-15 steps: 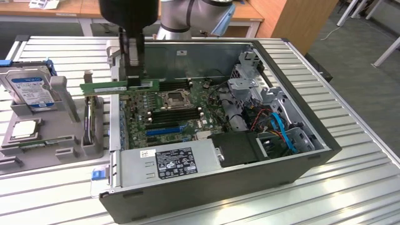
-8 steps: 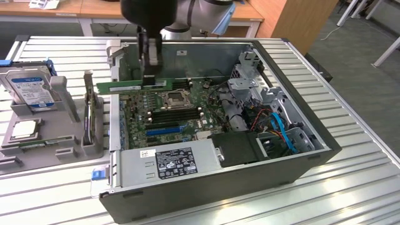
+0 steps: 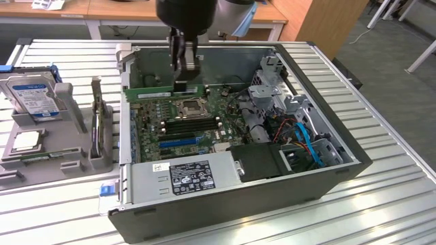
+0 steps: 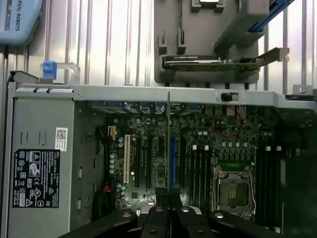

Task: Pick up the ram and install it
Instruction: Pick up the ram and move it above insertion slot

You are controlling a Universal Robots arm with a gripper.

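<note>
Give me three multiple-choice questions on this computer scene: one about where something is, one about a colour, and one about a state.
1. Where is the ram? A, flat on the table. B, above the motherboard, inside the open case. C, on the hard drive.
2. What colour is the ram's board? A, red. B, white. C, green.
3. How is the pincer? A, shut on the ram. B, wide open and empty. C, shut on a cable.
Answers: 1 B, the stick is held over the board, within the case walls. 2 C, it shows green in the exterior view. 3 A, its fingers clamp the stick.
</note>
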